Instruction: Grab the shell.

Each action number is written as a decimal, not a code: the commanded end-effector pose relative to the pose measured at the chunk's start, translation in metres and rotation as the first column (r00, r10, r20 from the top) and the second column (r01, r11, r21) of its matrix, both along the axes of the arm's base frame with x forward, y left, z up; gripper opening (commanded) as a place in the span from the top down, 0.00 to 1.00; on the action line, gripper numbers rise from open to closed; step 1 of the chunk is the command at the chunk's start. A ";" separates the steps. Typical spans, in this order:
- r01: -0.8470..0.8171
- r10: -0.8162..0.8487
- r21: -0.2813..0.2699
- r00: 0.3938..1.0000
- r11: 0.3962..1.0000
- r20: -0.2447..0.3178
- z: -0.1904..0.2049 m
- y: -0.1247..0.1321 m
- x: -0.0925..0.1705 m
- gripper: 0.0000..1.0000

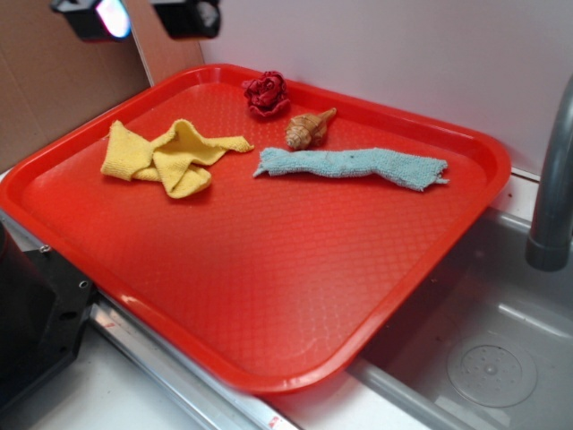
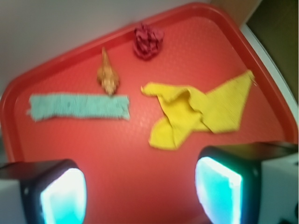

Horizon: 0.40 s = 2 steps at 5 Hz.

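One red tray (image 1: pixel 269 296) takes up most of the scene, its near right corner hanging over one grey sink (image 1: pixel 483 358), with one grey faucet pipe (image 1: pixel 555 179) standing at the right edge. The tray rests on a pale counter (image 1: pixel 89 403) seen at the near left.

On the tray lie four things, all in its far half. There are two cloths. The blue cloth (image 1: pixel 354 166) is rolled into a long strip, lying left to right on the far right side. The yellow cloth (image 1: pixel 170 157) is crumpled and loosely folded on the far left side, well apart from the blue one.

One shell (image 1: pixel 309 130), tan-orange with ridged whorls, lies just beyond the left part of the blue cloth, near it; whether they touch cannot be told. Its pointed tip aims toward the far right rim. One dark red fabric rose (image 1: pixel 267 94) sits just left of and beyond the shell, close to the far rim, apart from the shell.

One claw (image 2: pixel 140 191) hangs above the tray with its two fingers (image 2: pixel 63 196) spread wide and nothing between them. In the wrist view the shell (image 2: pixel 108 77) sits far ahead of the claw, well apart from it.
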<state>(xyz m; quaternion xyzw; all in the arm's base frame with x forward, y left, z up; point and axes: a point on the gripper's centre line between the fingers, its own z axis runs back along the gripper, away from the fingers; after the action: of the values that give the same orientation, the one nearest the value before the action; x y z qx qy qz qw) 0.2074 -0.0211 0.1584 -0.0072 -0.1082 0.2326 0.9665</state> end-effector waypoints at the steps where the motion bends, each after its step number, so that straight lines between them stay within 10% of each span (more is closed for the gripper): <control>1: -0.079 0.075 0.038 0.994 0.996 0.079 -0.032 0.004 0.072 0.00; 2: -0.095 0.092 0.045 0.994 0.994 0.067 -0.055 0.012 0.091 0.00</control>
<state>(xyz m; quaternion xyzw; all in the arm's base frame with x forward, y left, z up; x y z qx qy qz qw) 0.2876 -0.0147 0.0846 0.0246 -0.1142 0.2673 0.9565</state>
